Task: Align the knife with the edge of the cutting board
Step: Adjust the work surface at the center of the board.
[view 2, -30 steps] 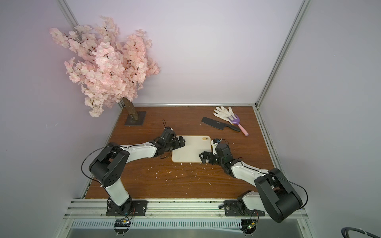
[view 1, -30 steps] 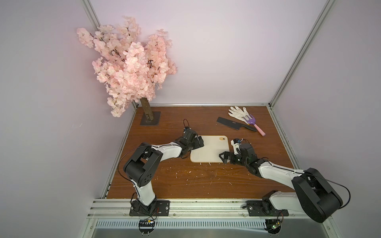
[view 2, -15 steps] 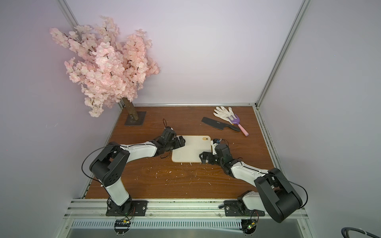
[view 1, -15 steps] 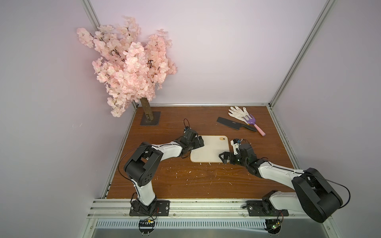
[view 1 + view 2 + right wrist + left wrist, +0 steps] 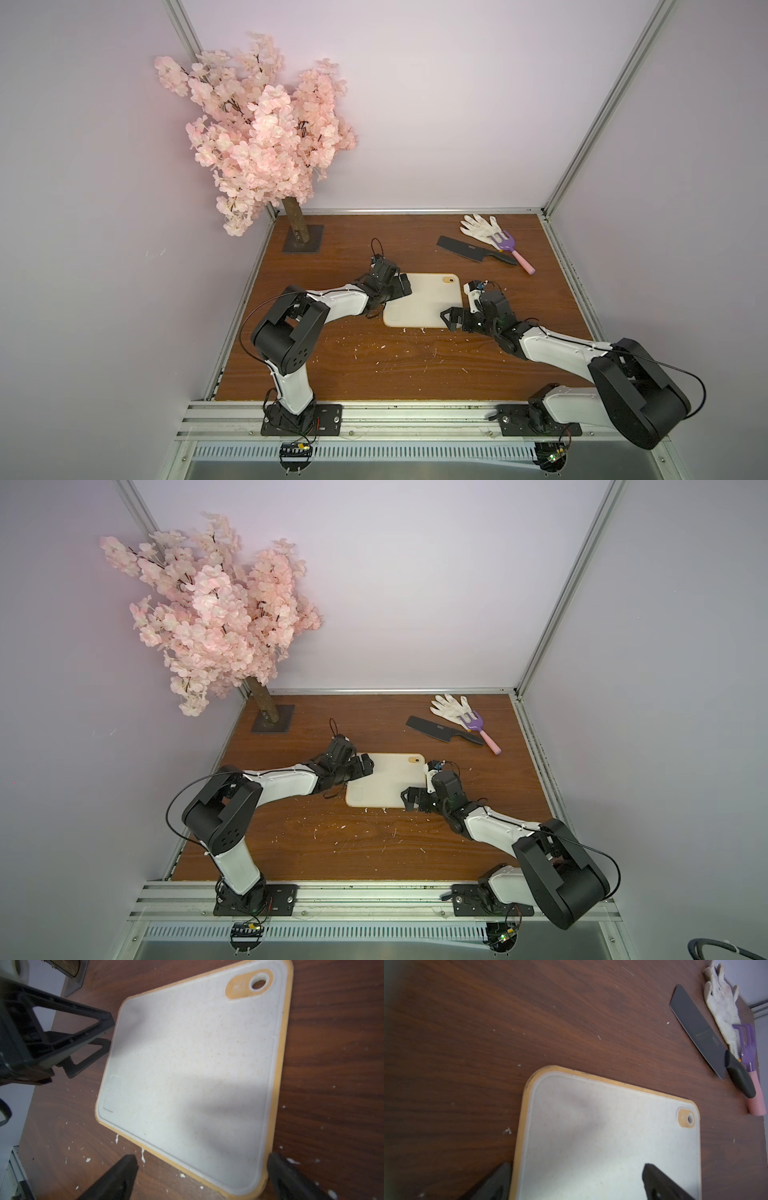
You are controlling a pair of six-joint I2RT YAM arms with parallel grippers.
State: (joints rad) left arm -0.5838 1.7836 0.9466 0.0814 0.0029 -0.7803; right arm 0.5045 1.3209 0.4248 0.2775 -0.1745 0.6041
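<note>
Nothing looks to have moved since a second ago; both arms sit where they were. Over at the cutting board [image 5: 419,303], the left fingers [image 5: 402,286] are spread across its left edge, one over the board and one off it, holding nothing. At the near right corner the right fingers [image 5: 449,319] gape wide, gripping nothing. Well apart on the desk [image 5: 374,365] lies the knife [image 5: 465,251], slanted to the board, its handle beside a purple fork [image 5: 509,245] and a white glove [image 5: 480,226].

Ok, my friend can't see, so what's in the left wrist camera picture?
A cream cutting board with a tan rim lies flat on a brown wooden table, the open left gripper straddling one edge. Farther off, clear of the board, a black knife lies beside a white glove and a purple fork with a pink handle.
</note>
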